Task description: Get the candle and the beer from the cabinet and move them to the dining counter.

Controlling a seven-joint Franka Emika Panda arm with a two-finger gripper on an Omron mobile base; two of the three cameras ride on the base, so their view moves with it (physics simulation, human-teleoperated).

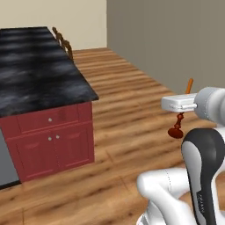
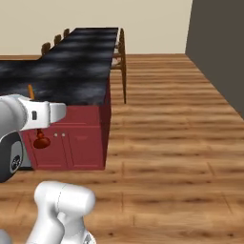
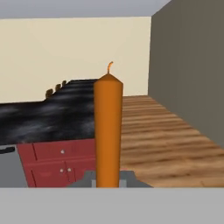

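Observation:
My gripper (image 1: 183, 110) is shut on the candle (image 1: 190, 86), a thin orange taper held upright, its dark red holder and round foot hanging below the hand. From the right base view the gripper (image 2: 38, 125) holds the candle (image 2: 42, 141) in front of the red end unit. Close up, the candle (image 3: 108, 131) rises between the two fingertips of the gripper (image 3: 108, 179). The dining counter (image 1: 39, 74), a long black marble slab, lies ahead and to the left, also the dining counter (image 2: 81, 66) and dining counter (image 3: 57, 113). The beer and the cabinet are out of view.
Wooden chairs (image 2: 121, 62) line the counter's far side. Under its near end is a red unit (image 1: 55, 140) with a drawer and doors, beside a grey appliance (image 1: 6, 165). A grey wall (image 1: 176, 39) stands to the right, with wooden floor (image 2: 176, 124) between.

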